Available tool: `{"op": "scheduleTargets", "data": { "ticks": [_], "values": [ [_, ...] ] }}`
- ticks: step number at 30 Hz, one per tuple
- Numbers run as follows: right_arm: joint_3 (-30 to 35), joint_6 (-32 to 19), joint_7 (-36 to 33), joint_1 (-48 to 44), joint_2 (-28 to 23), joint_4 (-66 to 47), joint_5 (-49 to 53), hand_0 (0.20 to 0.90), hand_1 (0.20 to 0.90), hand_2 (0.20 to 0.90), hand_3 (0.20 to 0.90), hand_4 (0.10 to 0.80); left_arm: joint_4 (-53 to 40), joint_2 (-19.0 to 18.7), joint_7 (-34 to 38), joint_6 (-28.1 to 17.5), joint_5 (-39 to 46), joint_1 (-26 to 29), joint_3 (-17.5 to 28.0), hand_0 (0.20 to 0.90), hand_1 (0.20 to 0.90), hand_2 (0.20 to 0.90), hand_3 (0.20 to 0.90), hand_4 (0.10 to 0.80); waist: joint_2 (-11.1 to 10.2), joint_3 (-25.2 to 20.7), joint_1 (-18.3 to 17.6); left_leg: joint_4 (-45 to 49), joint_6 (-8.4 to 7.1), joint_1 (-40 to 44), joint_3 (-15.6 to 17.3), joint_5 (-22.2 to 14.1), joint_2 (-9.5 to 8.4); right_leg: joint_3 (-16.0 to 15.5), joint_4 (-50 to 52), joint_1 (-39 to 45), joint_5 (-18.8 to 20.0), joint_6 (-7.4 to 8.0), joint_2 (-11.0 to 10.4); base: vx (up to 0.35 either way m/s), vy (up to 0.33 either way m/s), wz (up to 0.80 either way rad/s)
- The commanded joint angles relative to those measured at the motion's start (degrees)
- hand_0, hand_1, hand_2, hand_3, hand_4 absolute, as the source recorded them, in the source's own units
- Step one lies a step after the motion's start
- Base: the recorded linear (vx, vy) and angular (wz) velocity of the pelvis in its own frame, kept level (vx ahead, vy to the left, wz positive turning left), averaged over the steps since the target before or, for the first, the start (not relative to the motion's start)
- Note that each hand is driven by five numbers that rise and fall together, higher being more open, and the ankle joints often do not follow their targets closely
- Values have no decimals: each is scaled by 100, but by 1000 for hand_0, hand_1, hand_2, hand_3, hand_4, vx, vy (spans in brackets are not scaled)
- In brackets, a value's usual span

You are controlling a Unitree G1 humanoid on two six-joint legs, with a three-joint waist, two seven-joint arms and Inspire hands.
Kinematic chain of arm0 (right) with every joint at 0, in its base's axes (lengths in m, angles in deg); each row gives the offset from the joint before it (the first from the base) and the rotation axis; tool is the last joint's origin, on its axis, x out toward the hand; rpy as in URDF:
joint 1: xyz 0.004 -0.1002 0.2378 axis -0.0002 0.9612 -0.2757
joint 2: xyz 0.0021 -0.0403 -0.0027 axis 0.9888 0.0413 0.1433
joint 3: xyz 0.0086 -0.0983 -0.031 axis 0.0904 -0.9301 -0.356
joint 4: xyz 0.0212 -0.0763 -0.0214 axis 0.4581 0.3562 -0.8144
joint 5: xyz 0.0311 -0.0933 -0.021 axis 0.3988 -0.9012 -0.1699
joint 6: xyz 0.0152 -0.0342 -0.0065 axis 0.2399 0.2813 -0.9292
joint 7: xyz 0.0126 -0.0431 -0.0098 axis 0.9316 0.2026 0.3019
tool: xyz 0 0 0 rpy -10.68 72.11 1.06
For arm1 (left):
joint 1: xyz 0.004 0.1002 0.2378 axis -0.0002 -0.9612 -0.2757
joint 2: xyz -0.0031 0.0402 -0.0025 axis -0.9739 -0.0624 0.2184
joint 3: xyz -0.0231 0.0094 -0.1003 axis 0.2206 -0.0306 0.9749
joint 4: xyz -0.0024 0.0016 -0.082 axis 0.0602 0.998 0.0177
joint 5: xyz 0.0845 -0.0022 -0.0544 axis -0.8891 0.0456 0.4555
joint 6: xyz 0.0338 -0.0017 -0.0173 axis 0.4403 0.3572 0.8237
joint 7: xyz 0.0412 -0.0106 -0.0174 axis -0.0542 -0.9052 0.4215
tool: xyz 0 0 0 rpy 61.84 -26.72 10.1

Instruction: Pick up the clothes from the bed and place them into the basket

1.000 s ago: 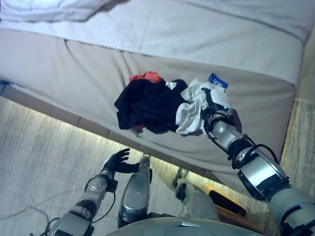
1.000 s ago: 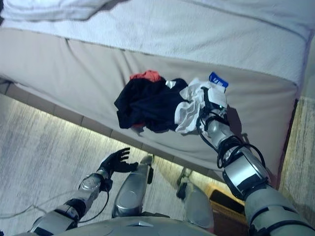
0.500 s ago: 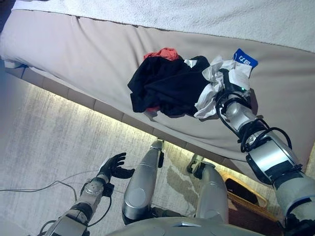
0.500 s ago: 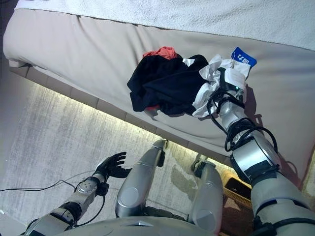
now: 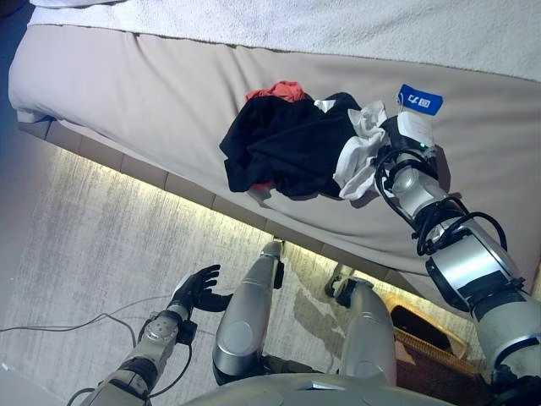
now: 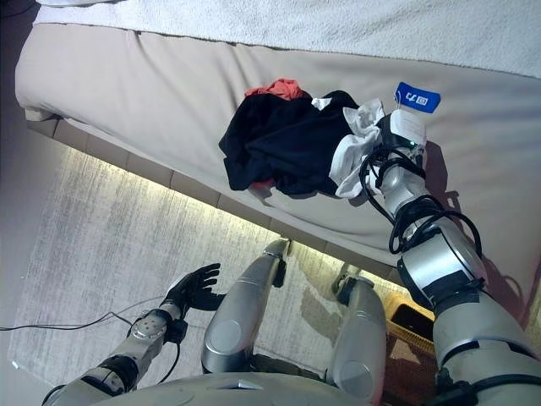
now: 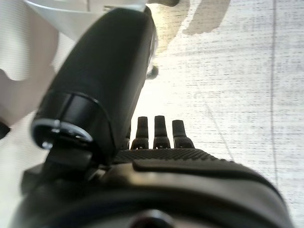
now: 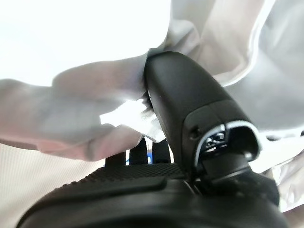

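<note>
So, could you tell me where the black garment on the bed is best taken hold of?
Probably at the raised, bunched folds near the middle of the black garment, coming down from above. It lies crumpled in a heap on the bed, so those folds give fingers cloth to close on; its flatter edges lie against the sheet.

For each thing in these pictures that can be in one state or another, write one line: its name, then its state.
white garment: crumpled on the bed, right hand's thumb pressed into it
black garment: bunched in a heap on the bed
red garment: mostly under the black one
right hand: in the white cloth
left hand: open, empty
basket: on the floor
</note>
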Motion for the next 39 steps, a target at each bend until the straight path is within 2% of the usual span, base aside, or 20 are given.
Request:
{"op": "scheduleTargets", "data": {
  "ticks": [1,5,7,16,23,24,30,33,35,36,37,38,39],
  "values": [
    [59,-319,-339,-211,-543,-206,320,300,300,300,200,100,-71,-388,12,-63,38,-338,-34,900,900,900,900,800,-144,-363,30,285,88,109,434,-685,-11,-116,-1002,345,751,-8,318,22,-55,0],
    [203,-476,-478,-47,-707,-439,579,300,300,300,200,100,-96,-427,6,9,-7,-369,53,900,900,900,900,800,-337,-535,-46,-47,41,454,539,-653,79,-54,-1410,690,841,65,416,49,-53,-5],
    [370,-481,-575,215,-855,-919,860,300,300,300,200,100,-143,-408,38,104,-72,-460,154,900,900,900,900,800,-477,-738,-125,-354,-3,821,655,-626,167,-31,-1722,1056,873,127,469,99,-29,-13],
    [1348,-681,-782,1474,-1149,-2795,1312,300,300,300,200,100,-85,-56,172,338,-402,-869,485,900,900,900,900,800,-706,-1518,-558,-1170,-57,1869,897,-552,267,163,-2461,1919,1057,260,558,134,31,-9],
    [2204,-711,-1048,2657,-809,-4296,1257,300,300,300,200,100,81,218,227,325,-652,-1069,747,900,900,900,900,800,-775,-1978,-927,-1493,-15,2349,1023,-614,242,414,-2797,2256,1124,265,678,63,10,-7],
    [2419,-786,-1091,3043,-698,-4655,1184,300,300,300,200,100,108,304,245,303,-754,-1140,795,900,900,900,900,800,-784,-2058,-1019,-1503,2,2449,1063,-646,243,454,-2815,2315,1122,262,684,35,7,-13],
    [3175,-1166,-1088,4370,-456,-5833,1010,300,300,300,200,100,146,509,284,182,-1071,-1292,941,900,900,900,900,800,-820,-2233,-1353,-1491,39,2744,1161,-774,257,678,-2875,2506,1090,251,726,-1,2,-13],
    [3456,-1184,-1109,4775,-480,-6252,1097,300,300,300,200,100,140,550,309,124,-1090,-1276,985,900,900,900,900,800,-866,-2251,-1520,-1254,24,2837,1214,-890,269,840,-2878,2568,1088,210,742,-34,25,-20],
    [3555,-1256,-1168,4935,-466,-6399,1094,300,300,300,200,100,118,615,309,143,-1095,-1270,1005,900,900,900,900,800,-944,-2213,-1553,-677,-10,2704,911,-1081,233,1036,-2825,2582,1125,179,682,-4,75,-39],
    [3559,-1304,-1133,4982,-434,-6444,1075,300,300,300,200,100,99,651,349,152,-1012,-1294,989,900,900,900,900,800,-961,-2186,-1506,-479,24,2625,497,-1166,108,1196,-2798,2599,1138,174,673,36,111,-61],
    [3502,-1296,-1202,5002,-402,-6460,1069,300,300,300,200,100,80,704,385,119,-924,-1328,957,900,900,900,900,800,-977,-2184,-1425,-420,102,2529,-62,-1246,-85,1440,-2805,2584,1185,201,668,29,93,-89],
    [3457,-1291,-1230,4979,-391,-6447,1101,300,300,300,200,100,73,725,391,115,-889,-1338,942,900,900,900,900,800,-975,-2202,-1391,-508,141,2474,-326,-1207,-170,1567,-2825,2541,1225,223,676,-3,123,-140],
    [3336,-1263,-1378,4889,-359,-6363,1210,300,300,300,200,100,66,757,412,79,-813,-1352,885,900,900,900,900,800,-919,-2199,-1314,-792,231,2447,-811,-1108,-278,1847,-2853,2484,1255,274,728,-54,126,-161]
  ]
}}
